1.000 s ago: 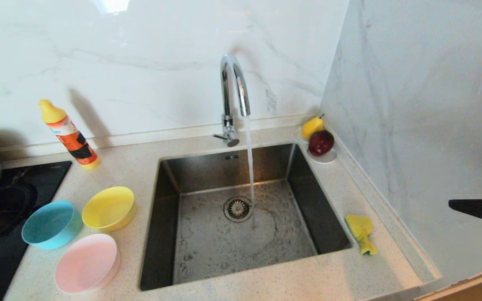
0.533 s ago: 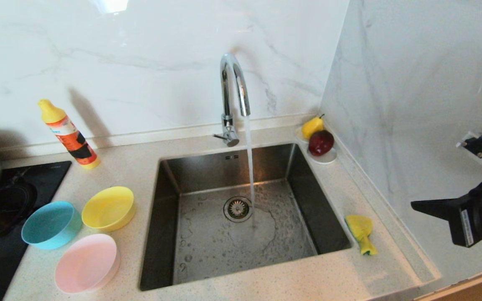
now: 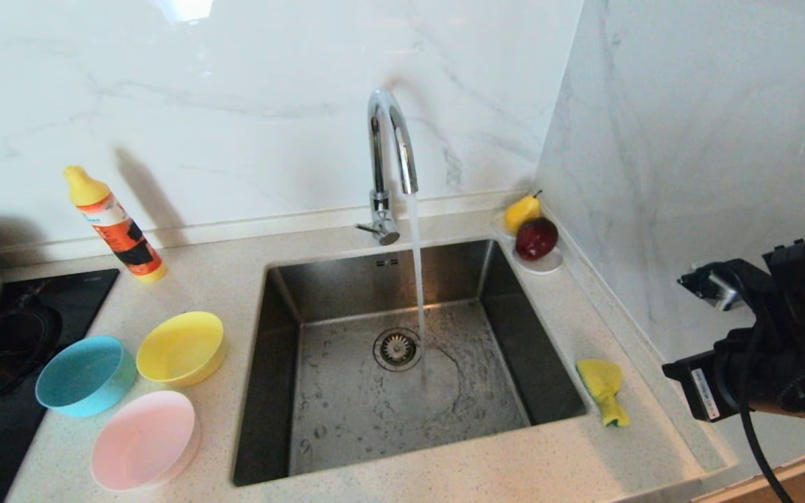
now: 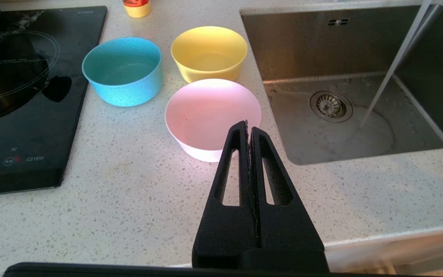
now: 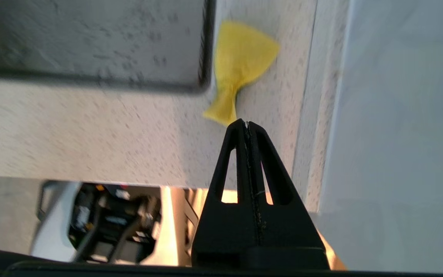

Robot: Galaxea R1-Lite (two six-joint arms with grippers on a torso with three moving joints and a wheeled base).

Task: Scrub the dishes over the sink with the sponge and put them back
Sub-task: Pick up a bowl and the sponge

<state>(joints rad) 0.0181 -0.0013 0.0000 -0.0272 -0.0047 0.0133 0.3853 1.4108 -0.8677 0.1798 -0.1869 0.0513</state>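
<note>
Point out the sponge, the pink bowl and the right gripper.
sponge (image 3: 602,388): head view, middle of its yellow face.
pink bowl (image 4: 213,111): left wrist view, inside bottom.
right gripper (image 5: 247,124): right wrist view, shut fingertips.

Square steel sink centre, in counter. Yellow crumpled sponge on counter just beyond right gripper fingertips, beside sink corner. Pale pink round bowl just past left gripper fingertips; light blue bowl, yellow bowl farther beyond.
</note>
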